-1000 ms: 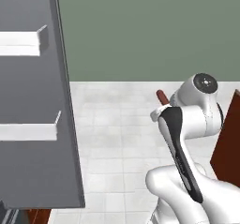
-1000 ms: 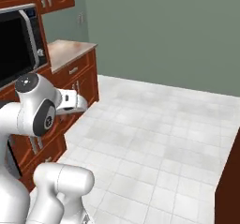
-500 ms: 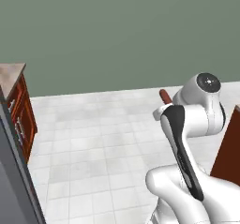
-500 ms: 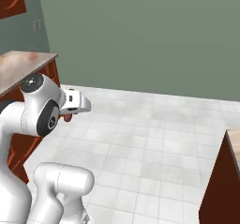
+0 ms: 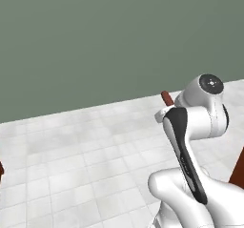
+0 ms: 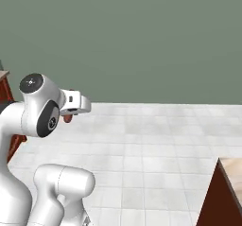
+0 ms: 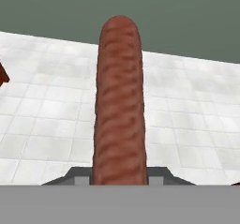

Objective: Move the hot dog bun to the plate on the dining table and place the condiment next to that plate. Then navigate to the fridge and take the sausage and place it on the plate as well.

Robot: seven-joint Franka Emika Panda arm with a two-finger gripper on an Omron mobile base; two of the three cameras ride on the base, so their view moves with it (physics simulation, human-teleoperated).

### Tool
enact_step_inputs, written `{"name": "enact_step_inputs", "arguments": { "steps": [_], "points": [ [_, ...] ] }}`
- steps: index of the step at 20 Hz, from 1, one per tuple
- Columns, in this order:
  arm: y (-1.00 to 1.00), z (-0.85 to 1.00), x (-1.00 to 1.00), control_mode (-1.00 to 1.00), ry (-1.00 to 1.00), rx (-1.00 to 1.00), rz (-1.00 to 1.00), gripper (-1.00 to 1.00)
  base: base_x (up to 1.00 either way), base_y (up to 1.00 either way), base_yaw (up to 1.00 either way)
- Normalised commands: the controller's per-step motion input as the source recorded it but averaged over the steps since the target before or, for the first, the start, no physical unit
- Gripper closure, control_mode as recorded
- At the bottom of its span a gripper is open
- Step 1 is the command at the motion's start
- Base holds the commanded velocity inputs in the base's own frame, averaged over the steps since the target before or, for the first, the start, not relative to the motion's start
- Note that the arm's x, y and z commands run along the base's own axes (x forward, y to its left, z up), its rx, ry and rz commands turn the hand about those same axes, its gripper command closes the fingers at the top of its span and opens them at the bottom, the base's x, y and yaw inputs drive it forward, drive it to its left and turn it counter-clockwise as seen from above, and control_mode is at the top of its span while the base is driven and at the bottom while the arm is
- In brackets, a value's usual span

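while clamped between the jaws, sausage (image 7: 119, 101) projects straight beyond them.

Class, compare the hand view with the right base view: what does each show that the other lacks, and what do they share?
Hand view alone: the sausage's jutting length and ridged skin, rising from the bottom edge. Right base view alone: the white arm carrying it, and a corner of the dining table at lower right. Both: the sausage, just a reddish tip beside the gripper in the base view, plus the tiled floor and the green wall.
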Motion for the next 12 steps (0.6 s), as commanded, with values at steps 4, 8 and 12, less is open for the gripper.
{"name": "enact_step_inputs", "arguments": {
  "steps": [4, 8, 12],
  "points": [
    [0.00, 0.00, 0.00, 1.00, 0.00, 0.00, 0.00, 1.00, 1.00, 0.25, -0.49],
    [0.00, 0.00, 0.00, 1.00, 0.00, 0.00, 0.00, 1.00, 0.88, 0.39, -0.61],
    [0.00, 0.00, 0.00, 1.00, 0.00, 0.00, 0.00, 1.00, 0.62, 0.61, -0.67]
  ]
}}
